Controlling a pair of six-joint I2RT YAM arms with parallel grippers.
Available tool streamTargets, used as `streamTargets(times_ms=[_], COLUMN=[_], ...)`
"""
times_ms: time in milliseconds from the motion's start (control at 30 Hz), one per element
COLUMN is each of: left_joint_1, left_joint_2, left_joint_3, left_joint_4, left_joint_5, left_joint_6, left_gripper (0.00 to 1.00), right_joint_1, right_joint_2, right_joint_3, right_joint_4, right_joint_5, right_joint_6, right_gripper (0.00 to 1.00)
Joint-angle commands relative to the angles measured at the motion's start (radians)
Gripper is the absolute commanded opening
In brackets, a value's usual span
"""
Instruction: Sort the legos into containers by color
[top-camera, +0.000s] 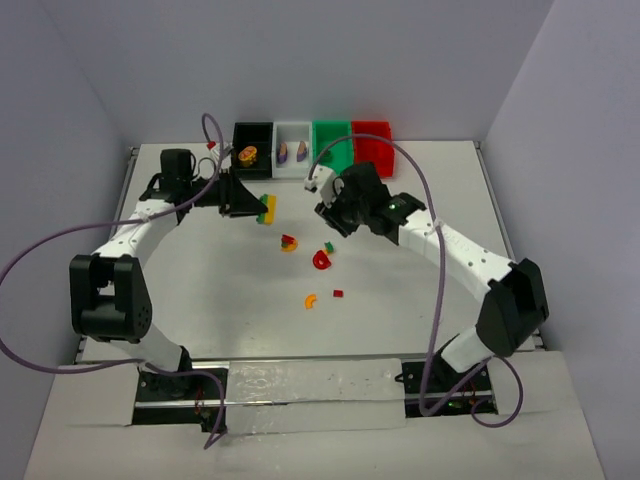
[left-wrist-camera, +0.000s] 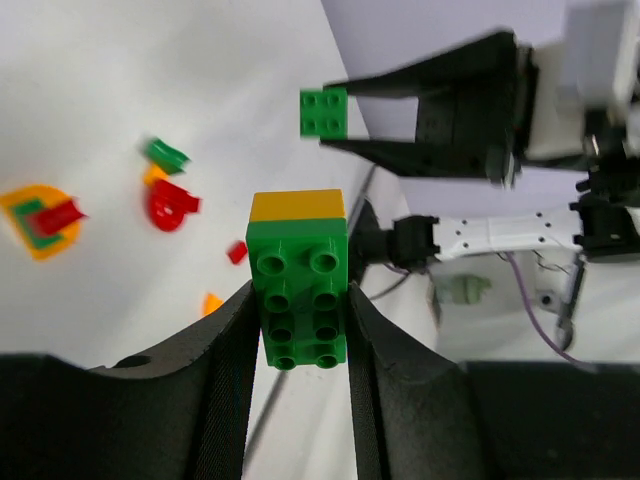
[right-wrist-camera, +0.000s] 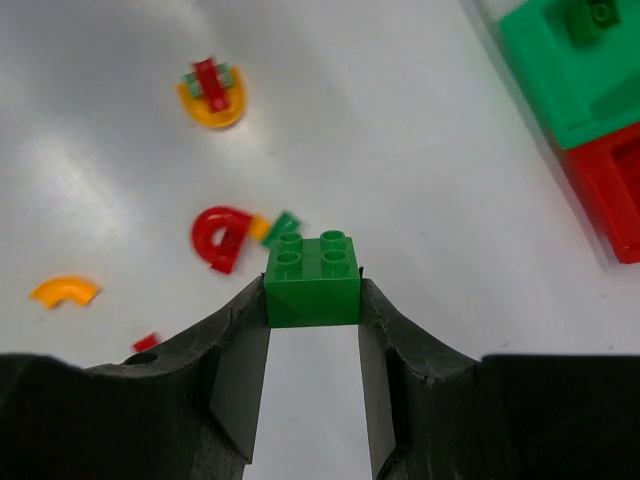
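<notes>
Legos (top-camera: 320, 259) lie loose on the bench (top-camera: 200, 290), seen from above, near four bins (top-camera: 372, 150). Left wrist: the left fingers (left-wrist-camera: 225, 370) squeeze a green-and-yellow stack (left-wrist-camera: 298, 290), maybe to split its colours. Right wrist: the right fingers (right-wrist-camera: 238, 345) pinch a green brick (right-wrist-camera: 312, 275), likely meant for the green bin (right-wrist-camera: 550, 80).

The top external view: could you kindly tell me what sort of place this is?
Most likely a robotics lab test cell: a white table boxed in by plain pale walls, a left arm and right arm bolted at its near edge, and four coloured bins along the far edge.
</notes>
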Motion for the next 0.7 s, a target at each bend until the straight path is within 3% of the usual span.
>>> streamTargets(times_ms=[0, 200, 333, 667], left_joint_1=[0.034, 0.034, 0.034, 0.034], left_joint_2=[-0.028, -0.142, -0.207, -0.252], left_joint_3=[0.093, 0.031, -0.010, -0.031], left_joint_4=[-0.080, 0.020, 0.088, 0.154], left_joint_5=[-0.065, -0.246, -0.317, -0.386], left_joint_6=[0.183, 0.211, 0.199, 0.190], left_gripper=[0.00, 0.00, 0.00, 0.00], right_joint_1=[-0.122, -0.188, -0.215, -0.242], right_joint_2=[0.242, 0.562, 0.737, 0.910], right_joint_3=[0.278, 0.721, 0.913, 0.988], right_joint_4=[0.067, 0.088, 0.103, 0.198], right_joint_5=[0.040, 0.197, 0.246, 0.230], right_joint_6=[0.093, 0.231, 0.263, 0.262], right_gripper=[0.00, 0.00, 0.00, 0.01])
